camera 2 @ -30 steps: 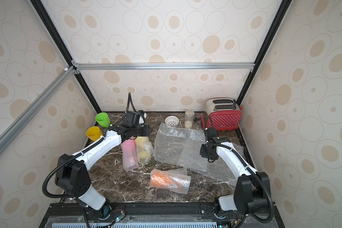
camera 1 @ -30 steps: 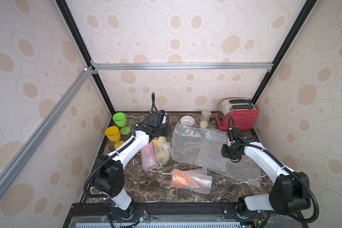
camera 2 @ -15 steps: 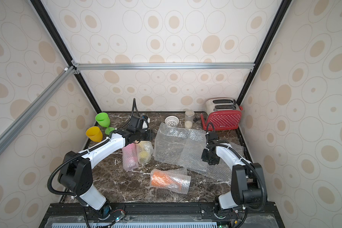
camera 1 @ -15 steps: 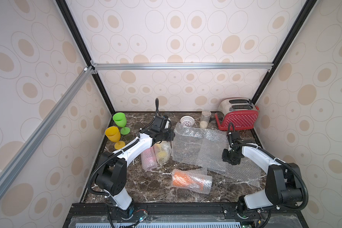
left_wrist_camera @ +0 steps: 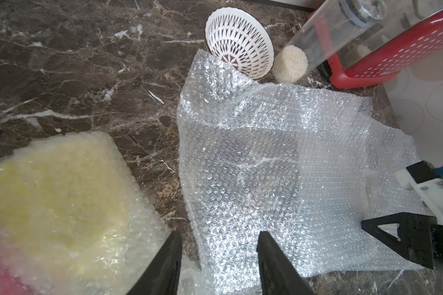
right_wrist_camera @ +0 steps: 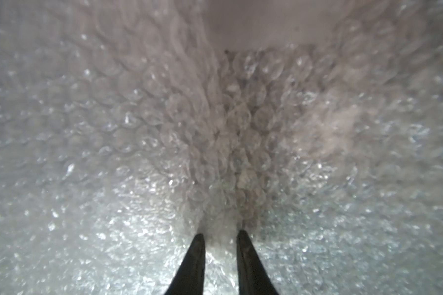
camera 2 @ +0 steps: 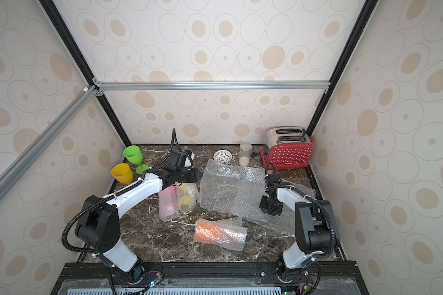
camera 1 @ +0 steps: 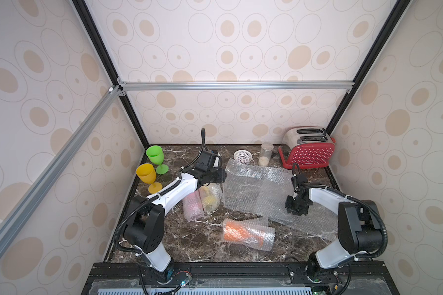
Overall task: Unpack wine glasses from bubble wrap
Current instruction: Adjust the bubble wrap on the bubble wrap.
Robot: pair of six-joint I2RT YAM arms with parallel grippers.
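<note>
Standing by the veined marble desk (camera 1: 189,242), dotted wallpaper walls (camera 1: 241,51) around: left end effector (left_wrist_camera: 219,258) half-wide, empty, beside the wrapped yellow goblet (left_wrist_camera: 56,194); right end effector (right_wrist_camera: 220,235) narrow, pinching the crinkly bubble wrap sheet (camera 1: 251,189) mid-desk.

No legible text. Toaster (camera 1: 308,154) front carries small mark, too small to read.

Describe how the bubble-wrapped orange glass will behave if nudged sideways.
The wrapped orange glass lies on its side, so it probably rolls, perhaps unevenly given its stemmed shape. Its wrap looks loose, so it may squash first.
</note>
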